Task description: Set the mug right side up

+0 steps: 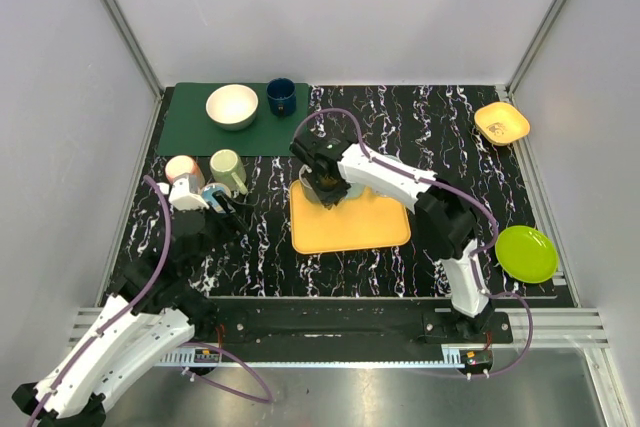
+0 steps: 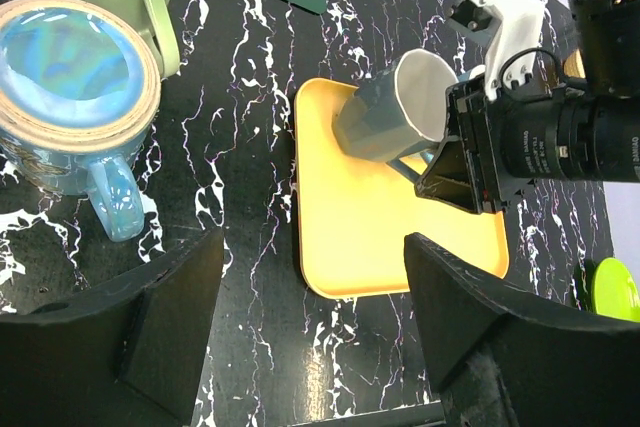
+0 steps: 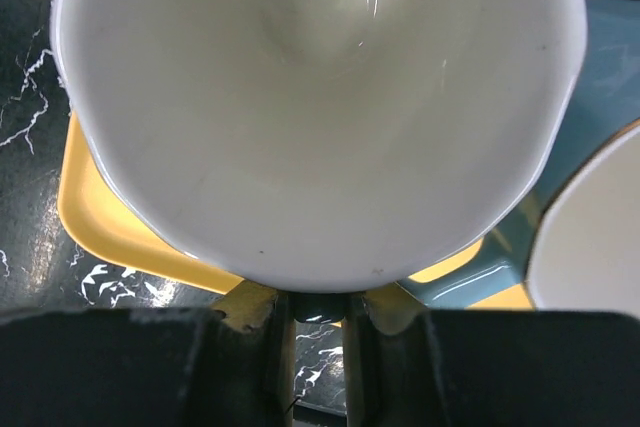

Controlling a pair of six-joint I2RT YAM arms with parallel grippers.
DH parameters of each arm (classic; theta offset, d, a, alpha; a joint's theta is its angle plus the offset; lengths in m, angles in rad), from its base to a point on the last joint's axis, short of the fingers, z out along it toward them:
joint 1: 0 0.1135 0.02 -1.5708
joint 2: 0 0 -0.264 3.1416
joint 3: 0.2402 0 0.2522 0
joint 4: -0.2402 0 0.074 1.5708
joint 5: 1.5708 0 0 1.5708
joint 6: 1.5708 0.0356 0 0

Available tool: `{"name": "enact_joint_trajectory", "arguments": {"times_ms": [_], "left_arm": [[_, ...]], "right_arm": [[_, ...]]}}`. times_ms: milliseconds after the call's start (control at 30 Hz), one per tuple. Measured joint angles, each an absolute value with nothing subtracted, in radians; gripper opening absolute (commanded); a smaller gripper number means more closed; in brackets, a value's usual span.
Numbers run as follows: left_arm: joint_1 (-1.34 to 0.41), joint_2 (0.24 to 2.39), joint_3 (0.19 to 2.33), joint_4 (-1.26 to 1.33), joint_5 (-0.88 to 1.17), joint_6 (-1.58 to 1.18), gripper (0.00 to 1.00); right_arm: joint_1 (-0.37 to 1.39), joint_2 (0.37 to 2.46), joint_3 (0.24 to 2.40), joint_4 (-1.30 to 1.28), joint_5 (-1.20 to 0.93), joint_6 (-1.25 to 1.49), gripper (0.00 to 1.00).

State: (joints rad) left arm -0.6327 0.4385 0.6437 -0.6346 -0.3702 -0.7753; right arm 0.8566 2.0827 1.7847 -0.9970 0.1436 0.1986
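Note:
The grey-blue mug (image 2: 385, 112) with a white inside (image 3: 320, 97) is nearly upright over the back left of the yellow tray (image 2: 370, 237), its mouth facing up. In the top view it is mostly hidden under that wrist. My right gripper (image 3: 318, 317) is shut on the handle of the mug; it also shows in the top view (image 1: 325, 185). My left gripper (image 2: 312, 282) is open and empty, high over the black table left of the tray (image 1: 360, 229).
A blue patterned mug (image 2: 75, 77), a green mug (image 1: 228, 169) and a pink mug (image 1: 184, 169) stand upside down at the left. A white bowl (image 1: 232, 106) and navy cup (image 1: 281, 96) sit on a green mat (image 1: 190, 132). A yellow bowl (image 1: 501, 123) and green plate (image 1: 526, 253) are at right.

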Motion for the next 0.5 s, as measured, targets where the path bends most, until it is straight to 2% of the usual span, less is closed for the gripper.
{"name": "enact_joint_trajectory", "arguments": {"times_ms": [200,233,267,300,367,400,500], "left_arm": [[-0.633,0.445,0.644,-0.633,-0.369,-0.775,0.75],[-0.633,0.448,0.644,-0.633,-0.369,-0.775,0.75],[-0.633,0.452,0.644,-0.634,-0.367,-0.775,0.75],[-0.633,0.455,0.644,-0.633,-0.367,-0.775,0.75],[-0.633,0.461,0.644,-0.633,-0.366,-0.775,0.75],[-0.633,0.462,0.644,-0.634,-0.366,-0.775,0.75],[-0.633,0.462,0.644,-0.633,-0.366,-0.775,0.75]], "right_arm": [[0.824,2.083,1.787,-0.978,0.119,0.198,0.0],[0.822,2.084,1.787,-0.974,0.112,0.198,0.04],[0.82,2.085,1.787,-0.967,0.106,0.198,0.19],[0.82,2.086,1.787,-0.962,0.102,0.198,0.28],[0.82,2.087,1.785,-0.952,0.084,0.199,0.38],[0.82,2.087,1.785,-0.945,0.081,0.202,0.46],[0.82,2.082,1.781,-0.913,0.065,0.208,0.57]]}}
